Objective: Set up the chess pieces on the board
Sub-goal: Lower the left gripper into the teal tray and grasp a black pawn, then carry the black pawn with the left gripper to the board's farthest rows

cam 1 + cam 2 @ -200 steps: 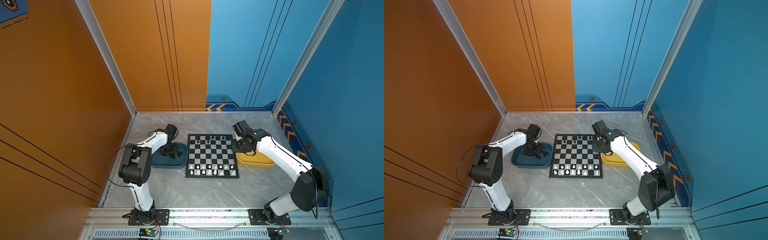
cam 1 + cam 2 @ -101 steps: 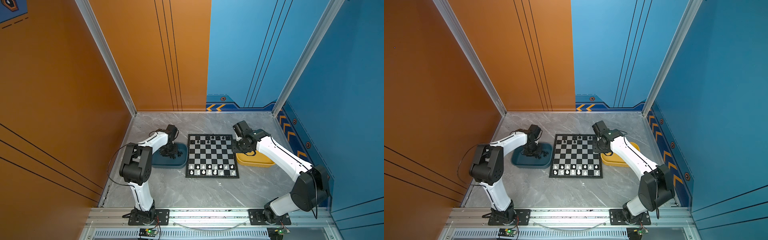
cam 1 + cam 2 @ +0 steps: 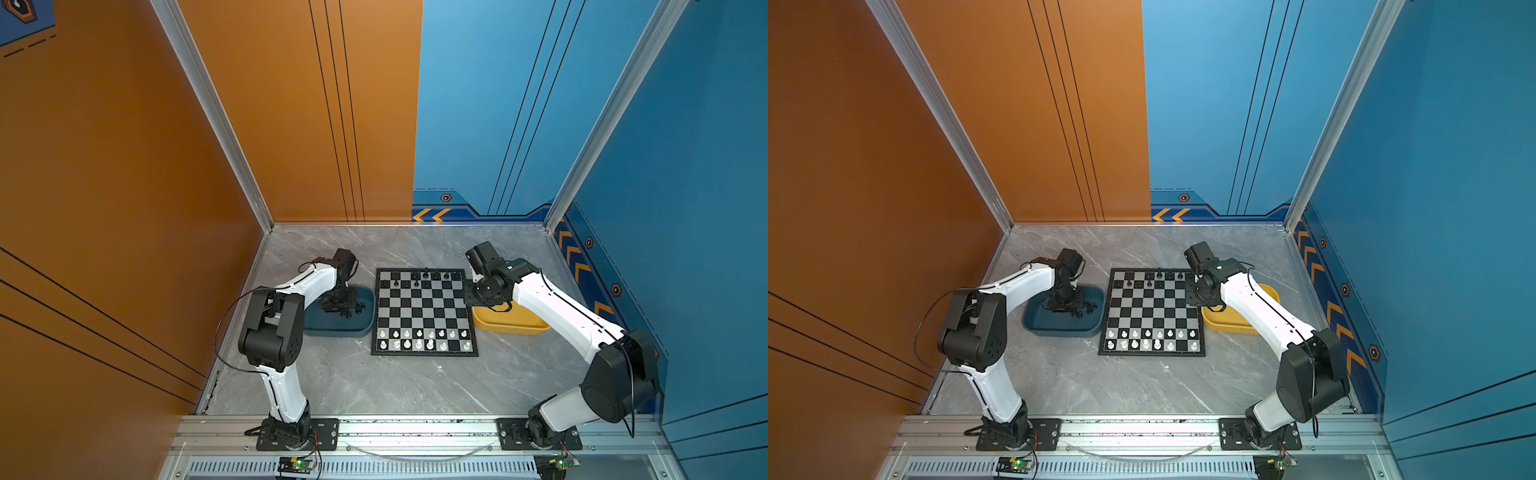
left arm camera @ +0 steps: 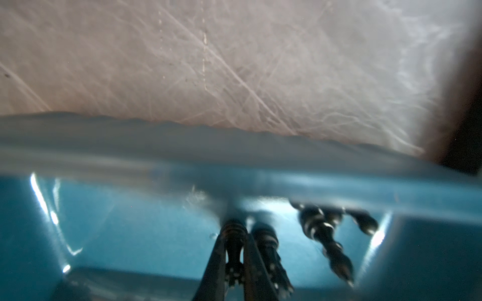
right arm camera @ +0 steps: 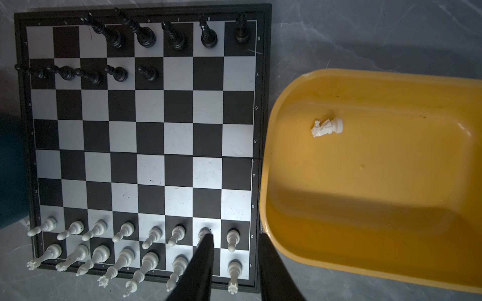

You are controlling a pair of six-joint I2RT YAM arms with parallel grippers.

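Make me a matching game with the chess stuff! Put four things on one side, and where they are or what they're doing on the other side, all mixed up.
Things:
1. white knight
2. white pawns
3. left gripper
4. right gripper

Places or states:
A. shut on a black piece in the teal tray
B. lying on its side in the yellow tray
C. open, holding nothing
D. standing in a row on the board

Pairs: 1-B, 2-D, 3-A, 4-C
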